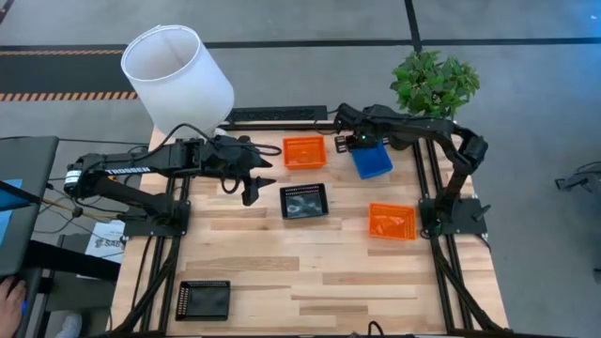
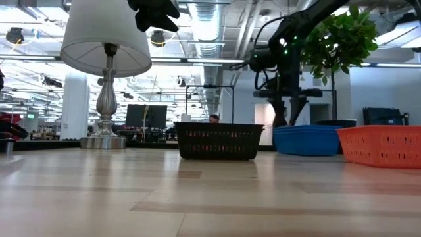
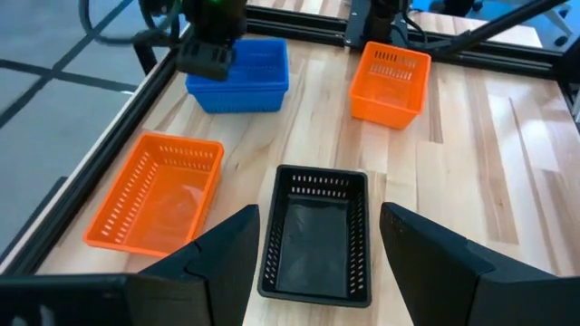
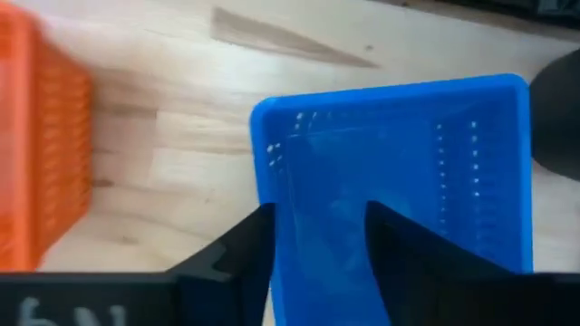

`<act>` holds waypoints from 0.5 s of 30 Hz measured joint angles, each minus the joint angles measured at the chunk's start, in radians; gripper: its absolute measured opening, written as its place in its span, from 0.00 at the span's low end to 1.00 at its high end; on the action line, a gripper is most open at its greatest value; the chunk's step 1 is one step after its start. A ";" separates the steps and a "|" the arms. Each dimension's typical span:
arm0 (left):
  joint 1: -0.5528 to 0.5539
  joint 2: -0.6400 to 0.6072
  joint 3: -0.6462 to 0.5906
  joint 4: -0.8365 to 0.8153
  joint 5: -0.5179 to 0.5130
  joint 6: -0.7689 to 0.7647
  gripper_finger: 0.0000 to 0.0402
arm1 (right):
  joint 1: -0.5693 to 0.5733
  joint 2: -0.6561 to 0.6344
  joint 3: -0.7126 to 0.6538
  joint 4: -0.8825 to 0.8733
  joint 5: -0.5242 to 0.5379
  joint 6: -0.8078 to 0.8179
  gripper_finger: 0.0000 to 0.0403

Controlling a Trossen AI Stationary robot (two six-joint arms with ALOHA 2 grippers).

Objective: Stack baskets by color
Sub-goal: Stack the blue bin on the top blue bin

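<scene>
My right gripper (image 4: 317,226) stands open over a blue basket (image 4: 399,172) at the table's far right, pointing down. One finger is at the basket's wall on the side toward an orange basket (image 1: 304,151), the other over its inside. The blue basket (image 1: 372,161) rests on the table on its bottom. My left gripper (image 1: 254,183) hangs open and raised at the left, with a black basket (image 3: 317,231) on the table beyond its fingers. A second orange basket (image 1: 392,222) lies near the right edge, and a second black basket (image 1: 203,299) at the near left. My right gripper's fingers straddle the blue basket's wall (image 4: 265,181) from above, one finger (image 4: 245,244) outside it and one inside. I cannot tell whether either finger touches the basket.
A lamp with a white shade (image 1: 178,75) stands at the far left corner and a potted plant (image 1: 434,83) at the far right. Black frame rails (image 1: 432,263) run along the table's sides. Bare wood (image 1: 319,282) lies in the near middle.
</scene>
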State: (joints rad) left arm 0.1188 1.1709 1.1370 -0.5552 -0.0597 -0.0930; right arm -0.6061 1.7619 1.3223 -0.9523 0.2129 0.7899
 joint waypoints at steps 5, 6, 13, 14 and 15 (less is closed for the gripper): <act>0.000 0.000 0.000 0.000 -0.008 -0.040 0.54 | 0.031 -0.091 0.000 0.003 -0.001 -0.080 0.56; 0.000 0.000 0.000 0.000 -0.013 -0.049 0.54 | 0.048 -0.112 0.000 0.015 0.002 -0.107 0.57; 0.000 0.000 0.000 0.000 -0.038 -0.118 0.54 | 0.151 -0.168 0.000 0.176 -0.038 -0.262 0.54; 0.000 0.000 0.000 0.000 -0.043 -0.131 0.54 | 0.151 -0.167 0.000 0.181 -0.043 -0.275 0.52; -0.001 0.000 0.000 0.000 -0.045 -0.142 0.54 | 0.151 -0.162 -0.003 0.186 -0.044 -0.285 0.49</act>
State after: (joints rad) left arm 0.1180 1.1713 1.1370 -0.5552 -0.1050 -0.2352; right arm -0.4554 1.5997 1.3197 -0.7662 0.1694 0.5048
